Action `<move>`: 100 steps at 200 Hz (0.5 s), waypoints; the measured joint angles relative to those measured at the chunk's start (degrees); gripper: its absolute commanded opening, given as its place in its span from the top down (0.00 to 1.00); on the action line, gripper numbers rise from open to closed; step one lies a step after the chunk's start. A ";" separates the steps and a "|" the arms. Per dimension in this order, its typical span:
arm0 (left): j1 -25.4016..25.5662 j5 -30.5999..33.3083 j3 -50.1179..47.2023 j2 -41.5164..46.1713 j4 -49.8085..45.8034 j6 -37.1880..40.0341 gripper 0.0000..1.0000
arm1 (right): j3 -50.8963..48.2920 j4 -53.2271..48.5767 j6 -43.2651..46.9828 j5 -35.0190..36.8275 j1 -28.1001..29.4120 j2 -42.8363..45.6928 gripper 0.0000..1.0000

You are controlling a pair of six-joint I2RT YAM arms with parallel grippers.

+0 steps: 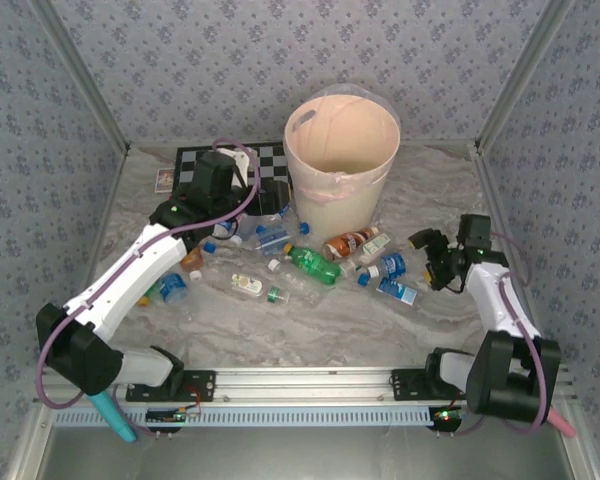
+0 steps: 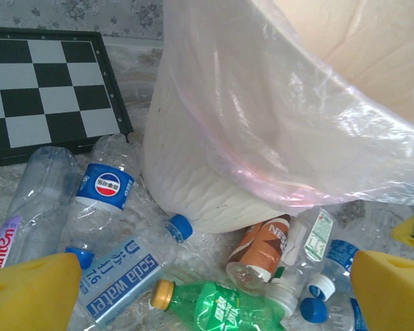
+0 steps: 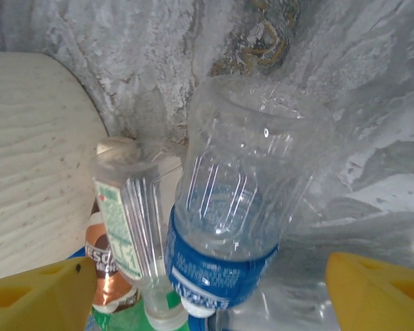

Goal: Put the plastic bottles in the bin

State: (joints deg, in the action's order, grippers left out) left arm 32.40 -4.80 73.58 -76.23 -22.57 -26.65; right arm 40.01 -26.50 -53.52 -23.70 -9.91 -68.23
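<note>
Both spread, I see: left end effector point(image 2: 214, 293), right end effector point(image 3: 207, 289); marbled worktop point(image 1: 280, 335), patterned walls point(image 1: 230, 60), bin point(image 1: 330, 205) at twelve o'clock.

Walls point(image 1: 230, 70) papered in a blue-grey floral print close in three sides, with metal posts point(image 1: 523, 72) at the corners. The table point(image 1: 310, 335) looks like marbled grey sheet, evenly lit.

White arms point(image 1: 140, 262), black joints point(image 1: 78, 350); purple cables point(image 1: 42, 372); yellow fingers point(image 2: 31, 289).
</note>
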 measured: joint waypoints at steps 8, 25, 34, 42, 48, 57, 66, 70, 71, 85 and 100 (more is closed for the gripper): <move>0.04 -0.17 -0.02 0.63 0.00 -0.44 0.00 | -0.02 1.49 -0.79 -0.46 0.17 -2.01 0.13; 0.26 -0.15 -0.02 2.19 0.00 -1.31 0.00 | -0.02 4.70 -2.08 -1.42 0.48 -5.70 0.14; 0.31 -0.13 -0.02 2.93 0.00 -1.73 0.00 | -0.02 6.19 -2.73 -1.70 0.63 -7.56 0.16; 0.37 -0.13 -0.02 3.58 -0.02 -2.05 0.00 | -0.02 7.48 -3.32 -1.84 0.85 -9.07 0.17; 0.37 -0.13 -0.02 4.00 -0.02 -2.40 0.00 | -0.02 8.41 -3.76 -1.86 1.01 -10.32 0.19; 0.37 -0.11 -0.02 4.50 -0.09 -2.62 0.00 | 0.00 9.38 -4.37 -1.90 1.25 -11.91 0.21; 0.39 0.04 -0.02 4.87 -0.28 -2.84 0.00 | 0.00 10.16 -4.63 -1.95 1.51 -13.42 0.22; 0.39 0.13 -0.02 4.92 -0.42 -2.97 0.00 | 0.00 10.38 -4.81 -1.97 1.60 -13.90 0.23; 0.39 0.11 -0.02 4.94 -0.44 -3.02 0.00 | 0.00 10.45 -4.79 -1.97 1.62 -14.14 0.23; 0.42 0.17 -0.02 4.98 -0.92 -3.10 0.00 | 0.00 10.62 -5.20 -2.03 1.84 -15.58 0.27; 0.42 0.35 -0.02 4.96 -1.77 -3.43 0.00 | 0.04 10.82 -5.42 -1.99 1.81 -16.70 0.29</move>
State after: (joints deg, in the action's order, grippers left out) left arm 32.82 -4.45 73.56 -71.26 -24.34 -30.09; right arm 40.05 -15.68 -58.94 -25.69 -8.10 -84.93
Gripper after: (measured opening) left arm 0.998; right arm 0.731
